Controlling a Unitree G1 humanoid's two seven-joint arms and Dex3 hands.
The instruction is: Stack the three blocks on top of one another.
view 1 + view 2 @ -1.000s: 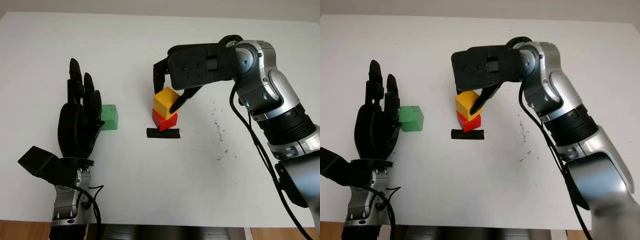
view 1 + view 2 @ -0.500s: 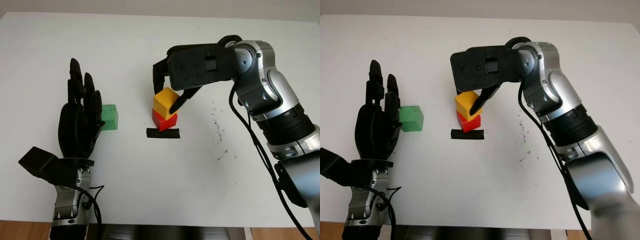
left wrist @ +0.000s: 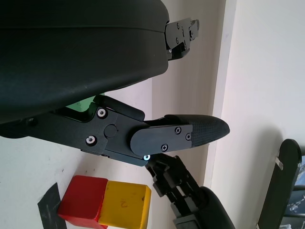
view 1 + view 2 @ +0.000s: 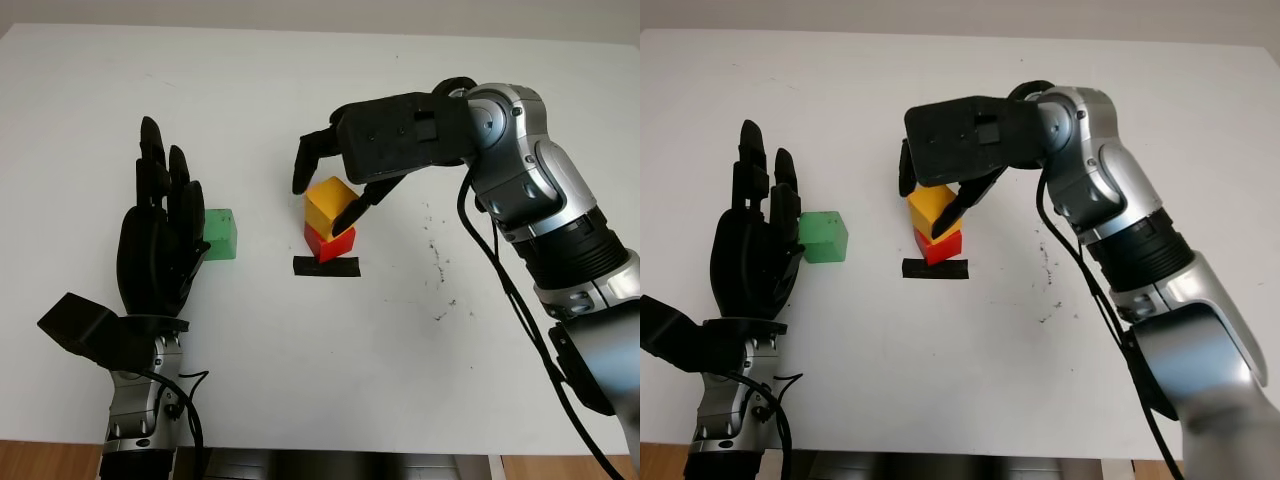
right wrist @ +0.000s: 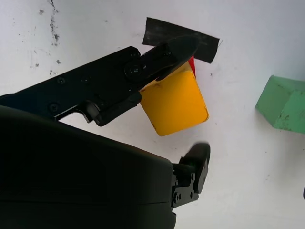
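A yellow block [image 4: 328, 200] sits a little askew on a red block [image 4: 327, 241], just behind a black tape mark [image 4: 325, 267] at the table's middle. My right hand [image 4: 320, 206] hovers over this stack, open. Its thumb [image 4: 352, 211] lies against the yellow block's right side, while the other fingers [image 4: 301, 172] stand apart from the block on its left. The right wrist view shows the yellow block [image 5: 175, 102] free of the far finger [image 5: 196, 161]. A green block [image 4: 220, 233] lies to the left, beside my open left hand [image 4: 160, 225].
The white table [image 4: 300, 360] has small dark specks [image 4: 437, 262] right of the stack. My right arm [image 4: 540, 200] crosses the table's right side. Open table lies in front of the tape mark and behind the stack.
My right hand's fingers have swung away from the yellow block's left side, letting go of it. The yellow block stays on the red one. The left hand has not moved.
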